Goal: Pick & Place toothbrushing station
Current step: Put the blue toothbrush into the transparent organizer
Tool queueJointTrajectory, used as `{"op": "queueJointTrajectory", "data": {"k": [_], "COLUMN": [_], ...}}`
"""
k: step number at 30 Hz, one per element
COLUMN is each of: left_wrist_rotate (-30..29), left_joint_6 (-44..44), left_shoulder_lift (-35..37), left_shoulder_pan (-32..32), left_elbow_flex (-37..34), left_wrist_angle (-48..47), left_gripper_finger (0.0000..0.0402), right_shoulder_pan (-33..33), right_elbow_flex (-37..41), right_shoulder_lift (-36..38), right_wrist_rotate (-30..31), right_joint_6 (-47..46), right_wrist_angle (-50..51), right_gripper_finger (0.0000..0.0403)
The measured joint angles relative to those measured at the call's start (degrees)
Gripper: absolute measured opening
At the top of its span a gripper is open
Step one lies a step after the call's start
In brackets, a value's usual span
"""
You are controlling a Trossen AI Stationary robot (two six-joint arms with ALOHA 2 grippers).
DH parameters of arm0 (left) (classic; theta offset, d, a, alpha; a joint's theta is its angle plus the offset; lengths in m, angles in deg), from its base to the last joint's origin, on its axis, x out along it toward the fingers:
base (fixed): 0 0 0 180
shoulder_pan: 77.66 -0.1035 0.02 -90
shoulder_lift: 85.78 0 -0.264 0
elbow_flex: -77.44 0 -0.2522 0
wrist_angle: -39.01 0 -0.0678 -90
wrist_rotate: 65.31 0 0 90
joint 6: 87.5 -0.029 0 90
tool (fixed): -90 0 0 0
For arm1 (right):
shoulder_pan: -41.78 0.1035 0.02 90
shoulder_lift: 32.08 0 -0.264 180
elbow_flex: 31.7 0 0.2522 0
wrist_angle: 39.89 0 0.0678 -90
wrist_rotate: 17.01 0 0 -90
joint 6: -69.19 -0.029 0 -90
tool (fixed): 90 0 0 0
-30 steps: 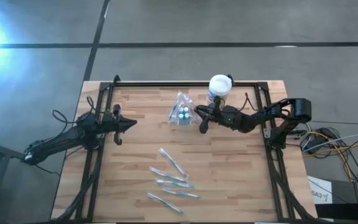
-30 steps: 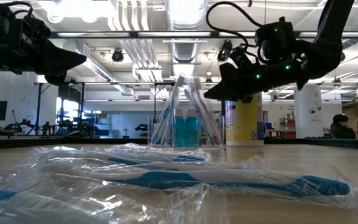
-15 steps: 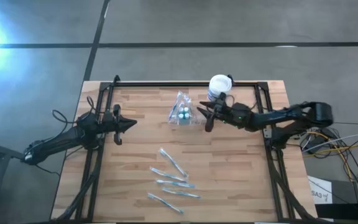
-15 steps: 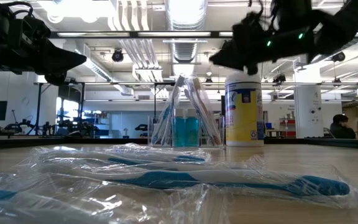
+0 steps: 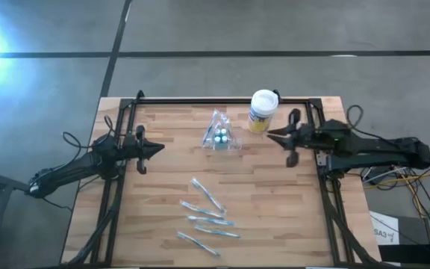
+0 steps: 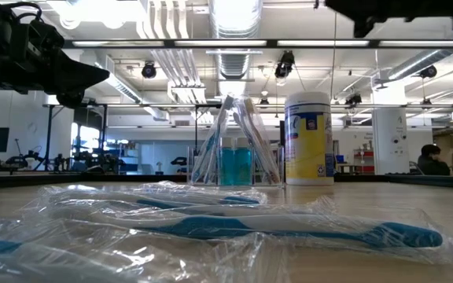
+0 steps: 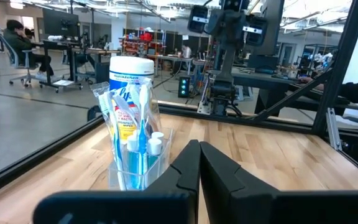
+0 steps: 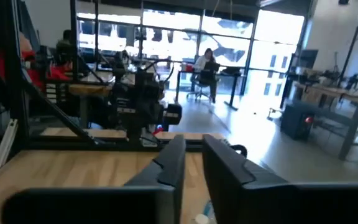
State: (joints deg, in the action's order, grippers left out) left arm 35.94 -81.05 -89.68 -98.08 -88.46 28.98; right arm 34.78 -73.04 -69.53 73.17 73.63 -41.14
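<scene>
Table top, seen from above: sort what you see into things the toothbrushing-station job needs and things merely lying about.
Belongs to the job:
- small clear plastic toothbrushing station, holding brushes
- right gripper, nearest it
- left gripper, waiting at the table's left
- plastic-wrapped blue toothbrushes

Lying about:
- white-lidded, yellow-labelled round canister

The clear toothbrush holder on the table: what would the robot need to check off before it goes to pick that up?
1. Clear holder upright on the table: ok.
2. Holder standing apart from the canister: ok in the high view.
3. Right gripper empty: ok, it hangs over bare wood beside the canister.
4. Right fingers spread enough to take the holder: not ok, only a narrow gap.
5. Left gripper out of the way: ok, shut and empty at the table's left.
6. Wrapped toothbrushes out of the path: ok, they lie nearer the front.
</scene>
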Motion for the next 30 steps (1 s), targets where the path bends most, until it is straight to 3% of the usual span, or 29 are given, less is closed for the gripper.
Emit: {"op": "queueJointTrajectory", "data": {"k": [4,12,17,26,30], "left_wrist_rotate": [0.00,0.01,0.00,0.00,0.02], "left_joint_6": [0.00,-0.01,-0.02,-0.36,-0.33], "left_shoulder_lift": [0.00,0.00,0.01,0.01,0.00], "left_shoulder_pan": [0.01,0.01,0.01,0.00,0.02], "left_elbow_flex": [0.00,0.00,0.01,0.00,0.01], "left_wrist_angle": [0.00,0.02,0.02,-0.31,-0.33], "left_gripper_finger": [0.0010,0.0012,0.0015,0.0007,0.0013], "right_shoulder_pan": [0.04,0.04,0.02,0.02,0.00], "right_elbow_flex": [0.37,5.94,11.88,19.60,21.35], "right_shoulder_lift": [8.25,19.90,26.88,36.79,37.29], "right_wrist_rotate": [-0.26,-5.48,-5.73,-5.80,-5.78], "right_joint_6": [1.12,0.52,-0.71,-1.48,-2.57], "right_wrist_angle": [5.95,6.85,5.76,5.88,5.42], "right_gripper_finger": [0.0013,0.0008,0.0008,0.0008,0.0008]}}
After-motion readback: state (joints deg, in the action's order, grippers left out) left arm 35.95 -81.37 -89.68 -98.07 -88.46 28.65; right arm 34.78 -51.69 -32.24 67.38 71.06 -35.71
